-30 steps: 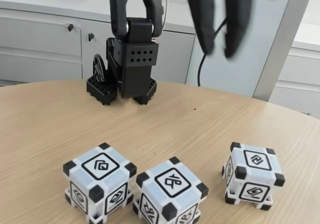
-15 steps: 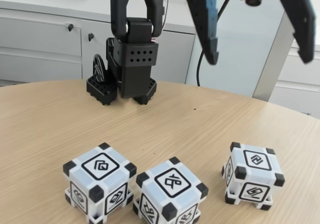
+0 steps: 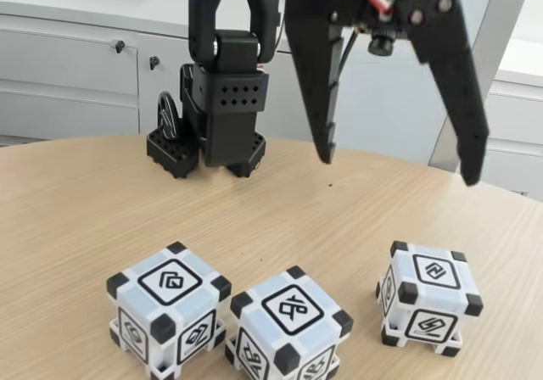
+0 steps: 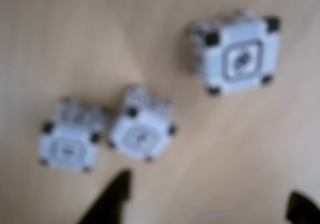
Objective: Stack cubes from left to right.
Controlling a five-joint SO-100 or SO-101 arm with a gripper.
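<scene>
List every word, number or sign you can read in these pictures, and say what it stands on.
No words or numbers are readable.
Left cube: black-framed line symbols, not letters.
Middle cube: the same kind, a different symbol.
Right cube: likewise.
In the wrist view the symbols are too blurred to read.

office-like room, round wooden table (image 3: 76, 202), low white cabinets (image 3: 76, 66) with key locks along wall; plain white surfaces
</scene>
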